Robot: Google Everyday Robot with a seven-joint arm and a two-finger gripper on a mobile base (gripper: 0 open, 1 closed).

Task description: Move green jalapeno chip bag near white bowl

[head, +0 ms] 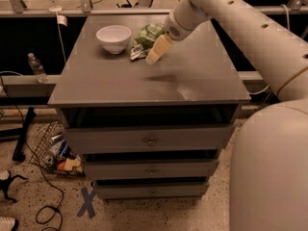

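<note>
The green jalapeno chip bag (147,35) lies crumpled on the grey cabinet top (192,76), near the back. The white bowl (114,37) stands upright just left of the bag, with a small gap between them. My gripper (156,53) hangs from the white arm (226,13), which reaches in from the upper right. It sits at the bag's right front edge, low over the cabinet top. Whether it touches the bag cannot be told.
The cabinet has three drawers (151,141) below the top. A water bottle (34,65) stands on a ledge to the left. A wire basket of clutter (55,153), cables and a blue tape cross (87,202) are on the floor. My white base (274,172) fills the lower right.
</note>
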